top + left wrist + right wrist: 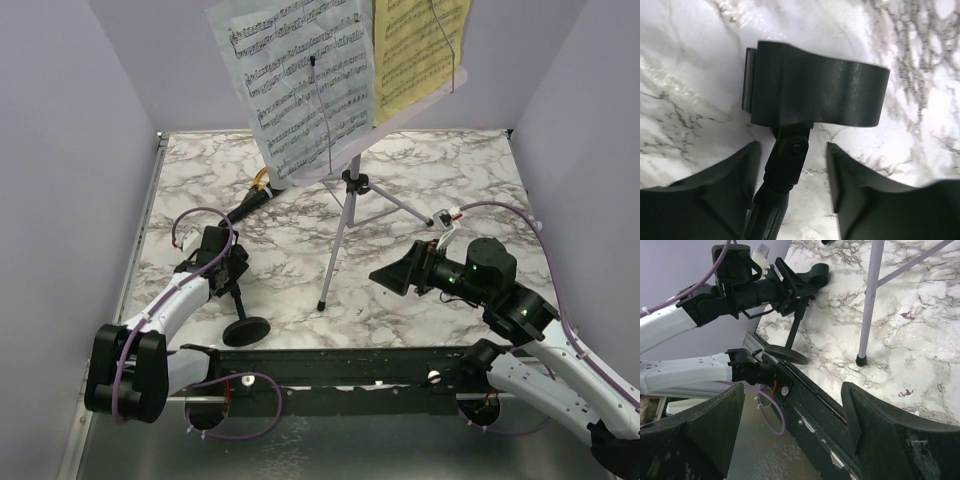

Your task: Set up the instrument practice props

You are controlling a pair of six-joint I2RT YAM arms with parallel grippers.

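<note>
My left jaws sit part-open either side of the stem of the mic stand (782, 170), just under its clip, gaps both sides so nothing's gripped yet. They're lined up to clamp & stand it up on its round base at the near edge of the worktop (420, 180). The microphone (245, 207) lies flat behind it, prob. bound for that clip. The music stand (345, 215) w/ sheet-music pages (300, 90) is up mid-worktop, so my right jaws hang wide open, empty, beside its tripod.

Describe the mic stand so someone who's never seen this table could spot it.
Find the lilac music stand mid-table. Left of its tripod, by the near edge, is the mic stand, straddled by the left gripper. Its round disc base and top clip set it apart from the microphone behind it.
</note>
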